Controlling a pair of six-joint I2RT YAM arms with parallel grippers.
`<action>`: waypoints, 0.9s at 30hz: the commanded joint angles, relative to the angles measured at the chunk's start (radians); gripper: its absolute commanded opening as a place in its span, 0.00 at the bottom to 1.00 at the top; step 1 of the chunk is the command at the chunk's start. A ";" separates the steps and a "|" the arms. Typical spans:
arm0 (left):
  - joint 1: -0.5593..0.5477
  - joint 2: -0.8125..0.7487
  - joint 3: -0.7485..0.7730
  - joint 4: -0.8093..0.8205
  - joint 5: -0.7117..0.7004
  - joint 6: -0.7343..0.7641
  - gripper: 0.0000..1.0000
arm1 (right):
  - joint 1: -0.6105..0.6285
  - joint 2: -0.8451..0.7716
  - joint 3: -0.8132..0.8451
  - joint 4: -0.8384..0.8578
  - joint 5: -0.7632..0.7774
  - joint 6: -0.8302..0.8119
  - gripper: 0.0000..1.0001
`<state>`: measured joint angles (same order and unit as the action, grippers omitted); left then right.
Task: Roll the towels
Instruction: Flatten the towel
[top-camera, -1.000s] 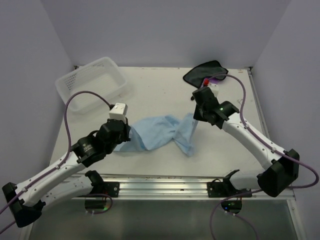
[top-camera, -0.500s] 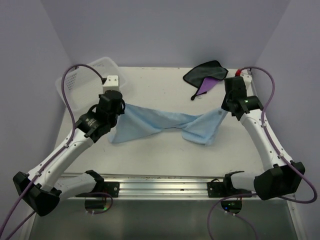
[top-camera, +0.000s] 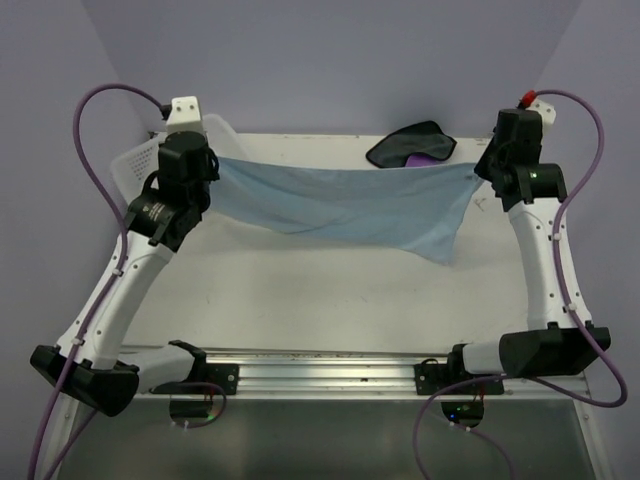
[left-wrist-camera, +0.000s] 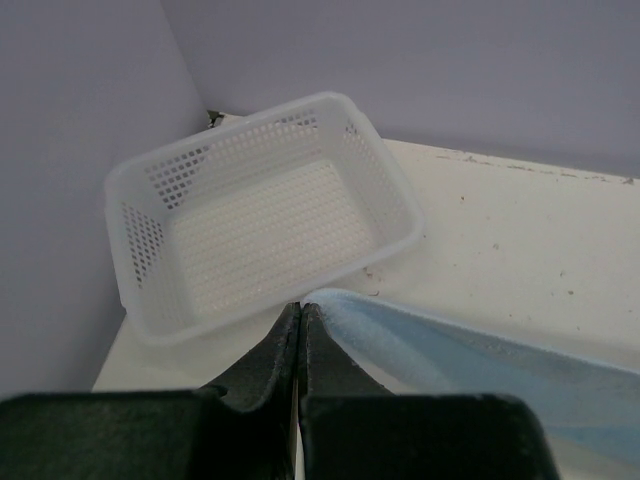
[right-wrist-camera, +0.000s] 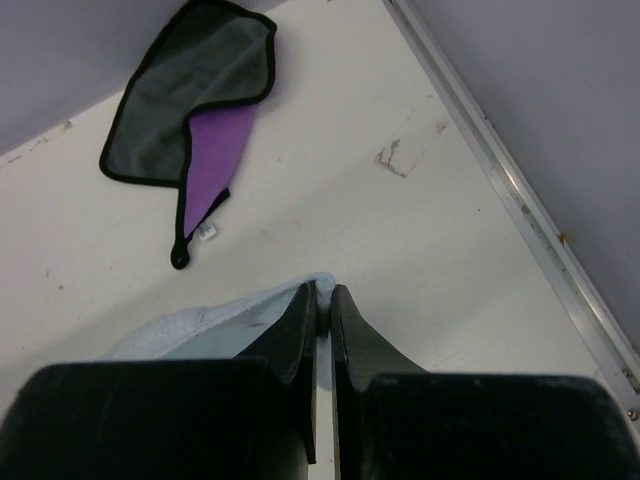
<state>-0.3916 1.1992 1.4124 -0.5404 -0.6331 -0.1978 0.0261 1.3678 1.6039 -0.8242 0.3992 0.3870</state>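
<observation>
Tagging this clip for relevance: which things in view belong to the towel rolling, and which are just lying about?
Job:
light blue towel, stretched between left pincer and right pincer
purple towel, lying at the back

Idle:
white basket

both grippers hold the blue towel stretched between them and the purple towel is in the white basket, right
No: the purple towel lies on the table near its far edge, as the right wrist view shows; the white basket holds nothing. The left gripper and right gripper do hold the blue towel stretched between them.
</observation>
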 joint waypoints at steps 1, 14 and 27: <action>0.016 -0.044 0.048 0.030 -0.014 0.035 0.00 | -0.005 -0.030 0.062 -0.035 -0.022 -0.037 0.00; 0.019 -0.265 -0.018 -0.076 0.035 -0.025 0.00 | -0.005 -0.214 0.096 -0.148 -0.140 -0.082 0.00; 0.019 -0.466 -0.197 -0.171 0.108 -0.107 0.00 | -0.005 -0.268 0.067 -0.225 -0.174 -0.100 0.00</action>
<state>-0.3801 0.7250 1.2507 -0.6884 -0.5465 -0.2745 0.0257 1.0851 1.7119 -1.0401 0.2161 0.3096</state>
